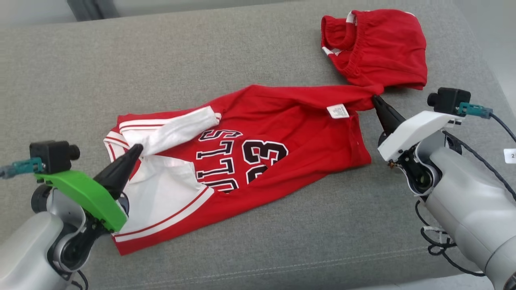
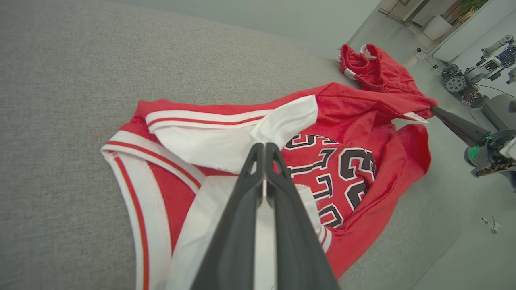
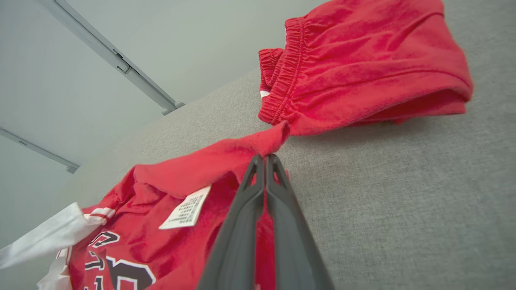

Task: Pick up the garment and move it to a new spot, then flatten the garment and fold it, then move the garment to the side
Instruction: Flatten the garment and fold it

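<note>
A red jersey [image 1: 282, 133] with white trim and black number 23 lies stretched across the grey cushion [image 1: 161, 64]. My left gripper [image 1: 137, 148] is shut on its white sleeve fabric [image 2: 242, 137] at the lower left; the closed tips [image 2: 264, 147] pinch white cloth. My right gripper [image 1: 375, 98] is shut on a red corner of the jersey [image 3: 242, 157] at the right, near a white care label [image 1: 338, 111]. In the right wrist view the closed gripper [image 3: 265, 158] pinches the red hem, pulling it taut.
Red shorts [image 1: 379, 48] with an elastic waistband lie bunched at the cushion's far right, right behind the held corner. The cushion's front edge [image 1: 282, 274] runs near the bottom. Floor and other equipment [image 2: 467, 80] lie beyond the cushion's right end.
</note>
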Robot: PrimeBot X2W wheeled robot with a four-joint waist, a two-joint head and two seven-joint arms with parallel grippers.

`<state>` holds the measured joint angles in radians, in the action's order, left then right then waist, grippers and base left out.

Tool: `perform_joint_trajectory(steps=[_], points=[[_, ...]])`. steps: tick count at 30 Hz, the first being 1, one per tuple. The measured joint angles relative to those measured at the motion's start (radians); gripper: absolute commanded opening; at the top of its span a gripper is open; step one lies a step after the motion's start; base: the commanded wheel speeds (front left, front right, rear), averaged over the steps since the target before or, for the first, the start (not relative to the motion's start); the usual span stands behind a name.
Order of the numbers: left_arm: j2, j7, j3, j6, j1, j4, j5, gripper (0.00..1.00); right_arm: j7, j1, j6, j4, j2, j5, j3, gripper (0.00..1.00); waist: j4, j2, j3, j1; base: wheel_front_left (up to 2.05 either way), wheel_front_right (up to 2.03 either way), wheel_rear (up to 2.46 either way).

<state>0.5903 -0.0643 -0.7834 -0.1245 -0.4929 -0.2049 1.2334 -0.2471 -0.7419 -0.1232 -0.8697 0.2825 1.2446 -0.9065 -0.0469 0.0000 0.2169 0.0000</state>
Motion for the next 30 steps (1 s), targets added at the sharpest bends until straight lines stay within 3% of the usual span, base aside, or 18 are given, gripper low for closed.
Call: perform_joint_trajectory(steps=[10, 18, 19, 20, 21, 22, 23, 30], points=[[0.057, -0.062, -0.005, 0.0, 0.095, 0.075, 0.075, 0.0, 0.0, 0.082, 0.0, -0.003, 0.01, 0.06, 0.038, 0.0, 0.037, 0.0, -0.078, 0.0, 0.0, 0.0, 0.0], [0.078, -0.033, -0.088, 0.0, 0.178, 0.088, 0.1, 0.0, 0.015, 0.129, 0.0, -0.015, 0.012, 0.069, -0.002, 0.0, 0.065, 0.0, -0.099, 0.0, 0.0, 0.0, 0.0], [0.082, -0.033, -0.091, 0.0, 0.178, 0.081, 0.099, 0.24, 0.016, 0.129, 0.0, -0.016, 0.012, 0.069, -0.005, 0.0, 0.065, 0.0, -0.099, 0.0, 0.0, 0.0, 0.0], [0.087, -0.033, -0.094, 0.0, 0.178, 0.072, 0.092, 0.63, 0.016, 0.128, 0.0, -0.017, 0.013, 0.069, -0.005, 0.04, 0.065, 0.0, -0.099, 0.0, 0.0, 0.0, 0.0], [0.091, -0.034, -0.095, 0.0, 0.178, 0.063, 0.083, 1.0, 0.017, 0.128, 0.0, -0.019, 0.015, 0.069, -0.005, 0.41, 0.065, 0.0, -0.099, 0.0, 0.0, 0.0, 0.0], [0.093, -0.035, -0.096, 0.0, 0.179, 0.056, 0.076, 1.0, 0.018, 0.128, 0.0, -0.024, 0.018, 0.068, -0.006, 0.87, 0.065, 0.0, -0.099, 0.0, 0.0, 0.0, 0.0], [0.092, -0.044, -0.096, 0.0, 0.181, 0.056, 0.074, 1.0, 0.018, 0.128, 0.0, -0.029, 0.021, 0.066, -0.005, 1.0, 0.065, 0.0, -0.099, 0.0, 0.0, 0.0, 0.0], [0.088, -0.077, -0.104, 0.0, 0.188, 0.057, 0.065, 1.0, 0.009, 0.123, 0.0, -0.035, 0.04, 0.067, 0.037, 1.0, 0.061, 0.0, -0.099, 0.0, 0.0, 0.0, 0.0]])
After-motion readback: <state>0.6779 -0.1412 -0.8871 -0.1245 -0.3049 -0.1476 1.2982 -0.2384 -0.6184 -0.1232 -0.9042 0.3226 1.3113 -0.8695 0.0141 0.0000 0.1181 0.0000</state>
